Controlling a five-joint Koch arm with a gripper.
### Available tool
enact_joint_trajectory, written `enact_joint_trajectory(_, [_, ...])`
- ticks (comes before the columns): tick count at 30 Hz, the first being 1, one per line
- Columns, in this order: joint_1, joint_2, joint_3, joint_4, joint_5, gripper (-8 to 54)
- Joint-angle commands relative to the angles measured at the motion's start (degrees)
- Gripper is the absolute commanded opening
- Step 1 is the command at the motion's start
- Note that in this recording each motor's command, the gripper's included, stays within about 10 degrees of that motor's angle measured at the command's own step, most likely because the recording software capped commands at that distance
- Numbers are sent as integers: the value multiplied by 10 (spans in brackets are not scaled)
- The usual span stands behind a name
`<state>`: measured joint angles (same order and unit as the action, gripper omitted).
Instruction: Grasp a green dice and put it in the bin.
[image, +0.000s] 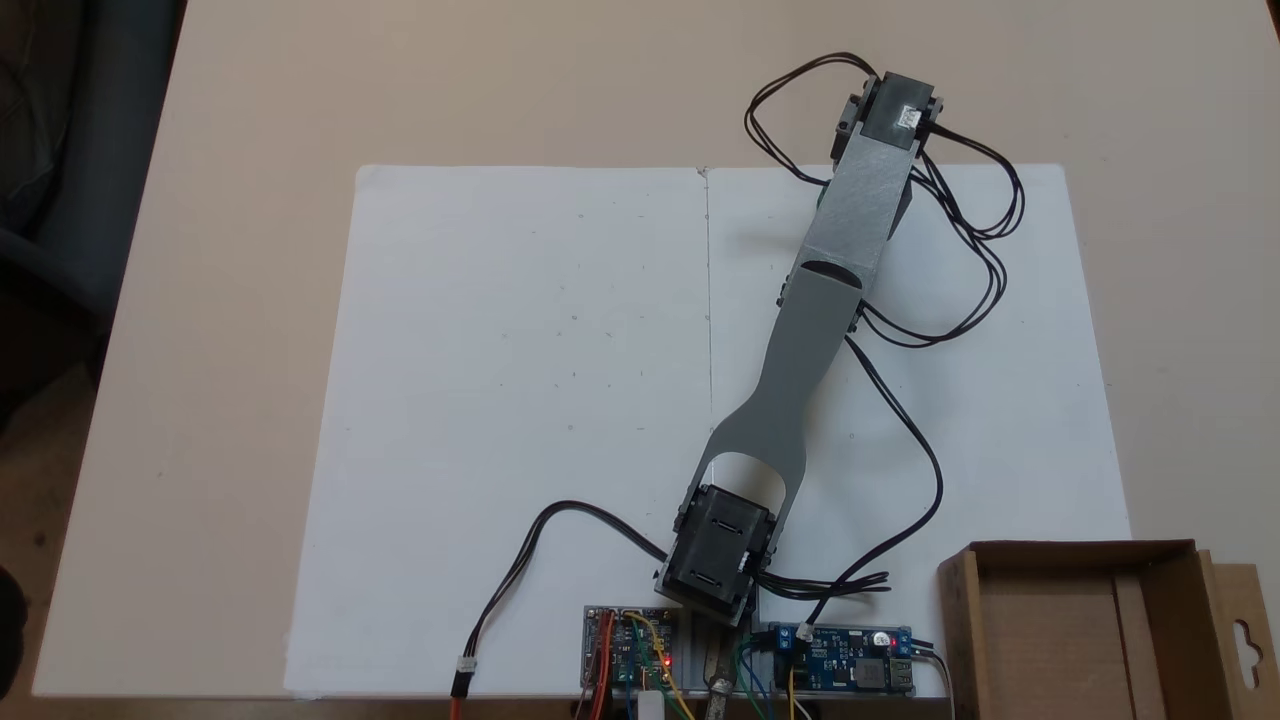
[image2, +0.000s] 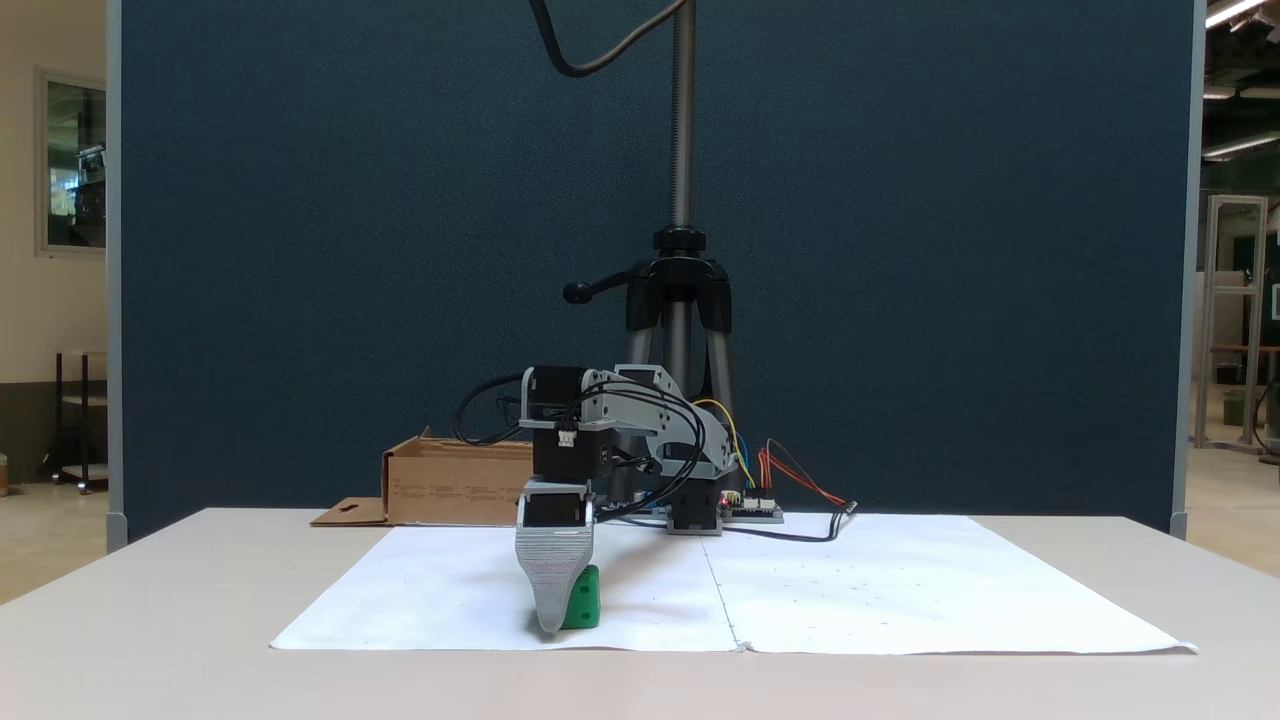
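The green dice (image2: 585, 600) rests on the white paper near its front edge in a fixed view, partly covered by a grey finger (image2: 553, 570). My gripper (image2: 551, 625) points straight down, its tip on the paper right beside the dice. Just one jaw shows, so whether it holds the dice cannot be told. From above, the outstretched arm and its wrist motor (image: 893, 110) cover the gripper and dice. The bin (image: 1080, 553), a brown cardboard box with a hanger-hole flap, stands at the lower right beside the arm's base; it also appears far back on the left as the bin (image2: 455, 485).
Two white paper sheets (image: 520, 400) cover the table's middle. Circuit boards (image: 635, 650) and loose black cables (image: 960, 250) sit around the arm's base and wrist. A tripod (image2: 680, 290) stands behind the base, before a dark blue partition.
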<state>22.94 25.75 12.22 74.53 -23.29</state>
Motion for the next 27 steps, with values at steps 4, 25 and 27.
enact_joint_trajectory(4, [4, 18, -24, -12, 35, 415])
enact_joint_trajectory(25, [-4, 18, -23, -6, 40, 374])
enact_joint_trajectory(27, [-4, 18, -23, -5, 43, 319])
